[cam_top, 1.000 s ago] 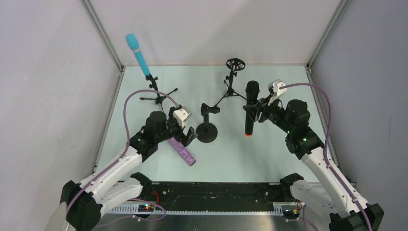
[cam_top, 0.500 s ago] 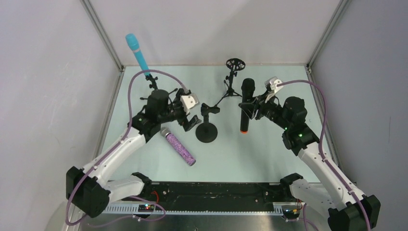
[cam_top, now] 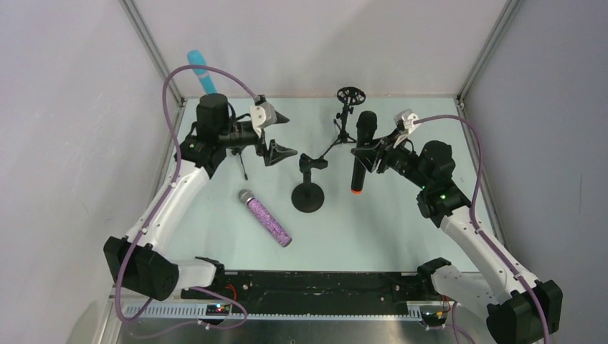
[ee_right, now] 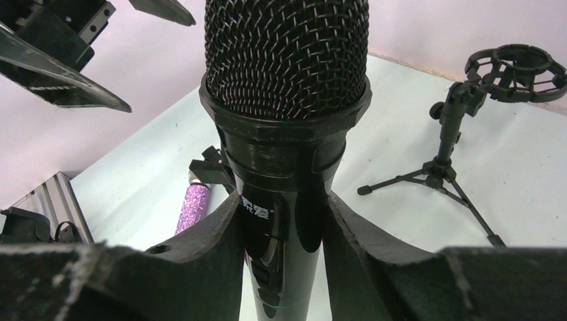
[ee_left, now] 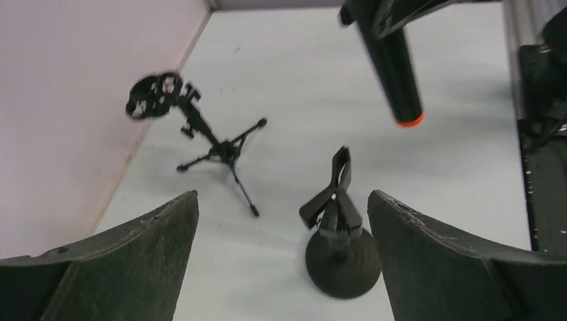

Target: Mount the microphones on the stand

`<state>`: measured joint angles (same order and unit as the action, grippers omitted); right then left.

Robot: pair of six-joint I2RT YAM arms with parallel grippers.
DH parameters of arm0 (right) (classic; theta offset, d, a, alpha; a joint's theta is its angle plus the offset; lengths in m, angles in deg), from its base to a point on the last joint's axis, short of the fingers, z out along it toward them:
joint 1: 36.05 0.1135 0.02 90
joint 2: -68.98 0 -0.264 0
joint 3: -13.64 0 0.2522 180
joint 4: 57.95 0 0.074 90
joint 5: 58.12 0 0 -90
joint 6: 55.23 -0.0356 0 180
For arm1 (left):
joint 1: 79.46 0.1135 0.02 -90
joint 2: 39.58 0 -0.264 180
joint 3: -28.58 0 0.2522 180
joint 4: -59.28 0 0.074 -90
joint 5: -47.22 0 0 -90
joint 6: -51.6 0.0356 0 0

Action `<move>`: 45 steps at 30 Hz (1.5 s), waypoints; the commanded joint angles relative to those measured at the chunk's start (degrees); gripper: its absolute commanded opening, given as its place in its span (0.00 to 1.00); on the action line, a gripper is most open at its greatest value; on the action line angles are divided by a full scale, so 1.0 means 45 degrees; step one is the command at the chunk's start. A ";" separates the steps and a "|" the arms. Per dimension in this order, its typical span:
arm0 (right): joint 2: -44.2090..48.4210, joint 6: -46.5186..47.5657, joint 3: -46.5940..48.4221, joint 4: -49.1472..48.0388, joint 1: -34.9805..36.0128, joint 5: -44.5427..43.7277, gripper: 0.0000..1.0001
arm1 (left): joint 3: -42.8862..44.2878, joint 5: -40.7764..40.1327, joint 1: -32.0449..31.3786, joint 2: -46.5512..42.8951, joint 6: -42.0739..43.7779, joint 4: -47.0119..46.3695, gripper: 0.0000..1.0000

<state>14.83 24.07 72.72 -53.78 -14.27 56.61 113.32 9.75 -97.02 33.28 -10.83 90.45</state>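
Note:
The black microphone (cam_top: 360, 150) with an orange end hangs upright in the air, and my right gripper (cam_top: 371, 155) is shut on its body. In the right wrist view its mesh head (ee_right: 284, 87) stands above my fingers (ee_right: 200, 247). The purple glitter microphone (cam_top: 267, 217) lies flat on the table. The turquoise microphone (cam_top: 201, 69) sits on a tripod at the back left, mostly hidden by my left arm. My left gripper (cam_top: 279, 135) is open and empty, raised above the table. A round-base clip stand (cam_top: 308, 188) shows between its fingers (ee_left: 337, 234).
A black tripod stand with a ring mount (cam_top: 349, 115) stands at the back centre; it also shows in the left wrist view (ee_left: 200, 127) and the right wrist view (ee_right: 455, 134). Grey walls close in the left, back and right sides. A black rail (cam_top: 315, 283) runs along the near edge.
My left gripper let go of the purple microphone, then rose and moved toward the back. My right gripper carried the black microphone a little left and back.

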 commanded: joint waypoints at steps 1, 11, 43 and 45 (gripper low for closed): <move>-0.0284 -0.0486 0.0124 -0.1930 -0.0055 0.0383 0.00 | 0.1261 0.3070 0.0093 0.0747 -0.0034 -0.0059 1.00; -0.1041 -0.0839 0.0124 -0.3096 -0.0052 -0.0357 0.00 | 0.1207 0.4402 -0.0008 0.1934 0.0000 -0.0043 1.00; -0.2596 0.2184 0.0123 -0.5643 0.1543 -0.0255 0.00 | -0.0686 0.1951 -0.1192 0.2756 0.1851 -0.0137 1.00; -0.2659 0.2053 0.0124 -0.5705 0.1546 -0.0241 0.00 | -0.0760 0.1572 -0.1239 0.2723 0.1828 -0.0138 1.00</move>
<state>2.96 32.66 72.72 -73.56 -7.65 56.13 110.37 18.67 -102.18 45.94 -4.18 90.99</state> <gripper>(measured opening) 0.444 0.996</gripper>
